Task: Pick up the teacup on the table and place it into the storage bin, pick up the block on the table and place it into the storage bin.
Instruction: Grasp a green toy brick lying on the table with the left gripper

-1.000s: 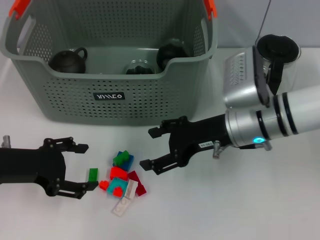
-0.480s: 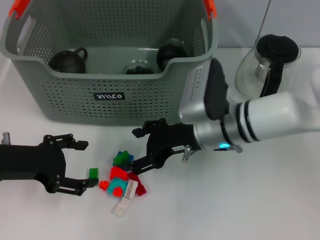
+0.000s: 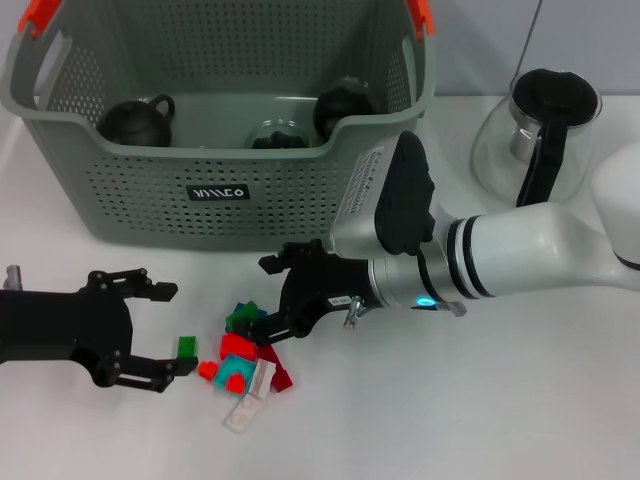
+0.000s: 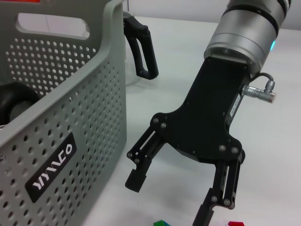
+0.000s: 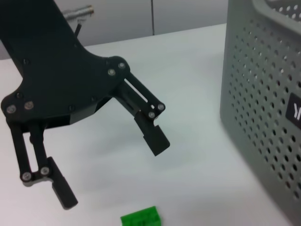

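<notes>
Right hand (image 3: 265, 298) spread wide, empty, over the block pile (image 3: 245, 350) on the desk (image 3: 450, 400), nr the storage bin (image 3: 230, 130). Left hand (image 3: 165, 330) wide too, by a green block (image 3: 187, 347).

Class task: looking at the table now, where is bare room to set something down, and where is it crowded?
Bare table lies in front of the right arm, and beyond the block pile toward the near edge. Crowded: between the left gripper and right gripper, just before the storage bin.
</notes>
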### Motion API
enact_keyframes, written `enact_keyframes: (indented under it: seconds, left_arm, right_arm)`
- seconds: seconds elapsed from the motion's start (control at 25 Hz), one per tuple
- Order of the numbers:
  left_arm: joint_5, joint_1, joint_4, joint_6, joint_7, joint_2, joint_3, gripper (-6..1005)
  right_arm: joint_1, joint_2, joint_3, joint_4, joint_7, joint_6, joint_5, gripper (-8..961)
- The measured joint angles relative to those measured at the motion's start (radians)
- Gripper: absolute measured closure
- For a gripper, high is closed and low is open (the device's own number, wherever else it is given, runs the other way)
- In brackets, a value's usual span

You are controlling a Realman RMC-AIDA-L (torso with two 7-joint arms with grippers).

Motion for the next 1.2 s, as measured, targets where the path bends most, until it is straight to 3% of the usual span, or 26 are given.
enact_keyframes:
  seconds: [0.2,0.68,0.84,1.08,1.16,1.2]
  left_arm:
    - [0.000,0.003,-0.001,0.000,0.000,-0.002,0.000,76]
    - [-0.002,-0.001,-0.003,0.003,0.000,-0.002,0.000,76]
    - [-0.001,-0.001,0.005,0.008,-0.001,0.000,-0.003,76]
    - [0.014,-0.014,0.009,0.009,-0.046,0.000,0.009,77]
    - [0.034,-0.027,0.016,0.013,-0.081,0.000,0.017,77]
    - [0.055,-0.041,0.029,0.017,-0.123,0.001,0.033,77]
  right_arm:
    - [-0.001,0.000,-0.008,0.003,0.014,0.002,0.001,11]
    - [-0.014,-0.005,-0.082,-0.024,0.018,0.014,0.067,220]
    - [-0.037,-0.024,-0.043,-0.047,0.011,-0.060,0.062,368]
    - [-0.072,-0.059,0.105,-0.048,0.006,-0.241,-0.032,313]
    - [-0.095,-0.081,0.182,-0.049,0.012,-0.321,-0.079,226]
    - [-0.119,-0.107,0.260,-0.049,0.014,-0.409,-0.116,183]
